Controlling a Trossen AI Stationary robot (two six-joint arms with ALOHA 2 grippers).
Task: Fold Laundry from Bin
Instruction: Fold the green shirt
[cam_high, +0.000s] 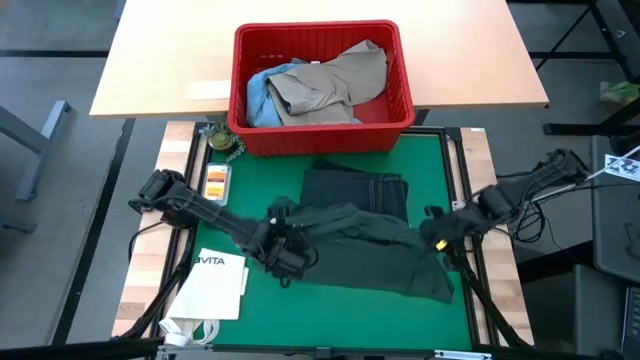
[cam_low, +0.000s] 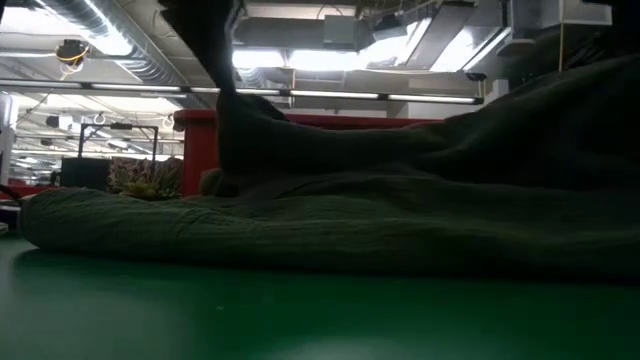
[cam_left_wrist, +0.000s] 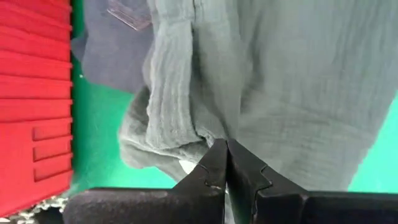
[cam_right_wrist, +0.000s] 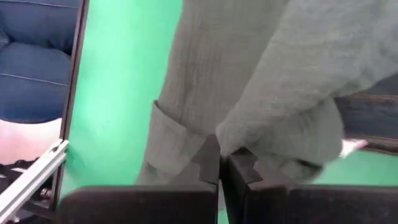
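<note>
green shirt (cam_high: 370, 255) covering mat centre, bare mat (cam_high: 300, 315) along near edge

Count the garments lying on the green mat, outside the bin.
2. A dark green shirt is spread across the middle of the mat, and folded dark trousers lie behind it, toward the red bin. More could be hidden underneath.

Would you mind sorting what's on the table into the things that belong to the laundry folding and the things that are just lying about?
Belongs to the job:
- green shirt, pinched by left gripper and right gripper
- dark trousers, folded on the mat
- red bin
- khaki garment and light blue denim inside the bin

Just lying about:
- white VITA bag
- small orange box
</note>
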